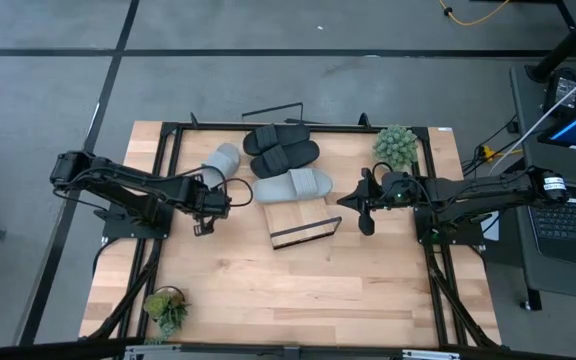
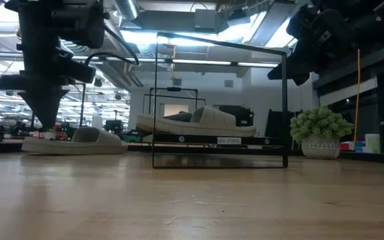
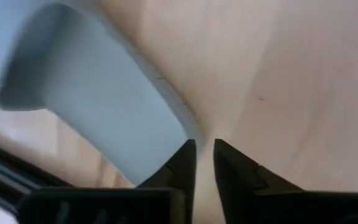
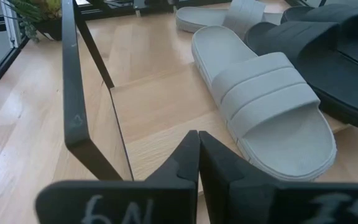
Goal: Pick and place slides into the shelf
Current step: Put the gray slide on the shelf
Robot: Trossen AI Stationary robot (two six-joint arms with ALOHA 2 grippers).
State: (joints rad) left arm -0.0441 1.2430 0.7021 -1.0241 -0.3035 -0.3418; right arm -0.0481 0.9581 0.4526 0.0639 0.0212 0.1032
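One light grey slide lies flat on the tabletop, left of the shelf. My left gripper points down over that slide's near end, with a narrow gap between its fingertips and nothing in the gap. A second grey slide lies on the slanted shelf board. Two black slides lie side by side just beyond it. To the right of the shelf, my right gripper hangs shut, holding nothing, and points toward it. My left gripper comes from above, and one fingertip stands right beside the grey slide's rim. I cannot tell whether it touches the rim. The slide lies flat on the table.
A small potted plant stands at the far right, behind my right arm, and another at the near left. The shelf's thin black wire frame rises above the board. Bare tabletop lies in front of the shelf.
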